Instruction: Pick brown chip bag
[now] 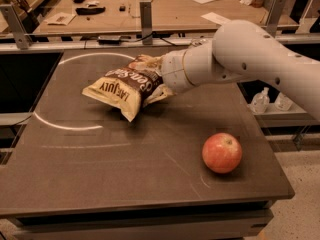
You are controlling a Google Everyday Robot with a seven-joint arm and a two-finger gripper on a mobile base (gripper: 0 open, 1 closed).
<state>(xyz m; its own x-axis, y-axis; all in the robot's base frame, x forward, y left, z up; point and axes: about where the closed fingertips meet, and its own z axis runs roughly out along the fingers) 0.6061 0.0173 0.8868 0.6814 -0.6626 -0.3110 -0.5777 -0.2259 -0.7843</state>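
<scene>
The brown chip bag [124, 86] is tan and dark brown, printed "LATE JULY" and "Sea Salt". It rests tilted on the back middle of the dark table [100, 184], with a shadow under it. My gripper [156, 79] comes in from the right on the white arm [250, 54]. It is closing on the bag's right end, which hides most of the gripper.
A red apple [222, 152] lies at the table's front right. A white arc [60, 126] is drawn on the tabletop. Metal posts [146, 16] and a rail stand along the back edge. Small bottles [261, 101] sit on a shelf to the right.
</scene>
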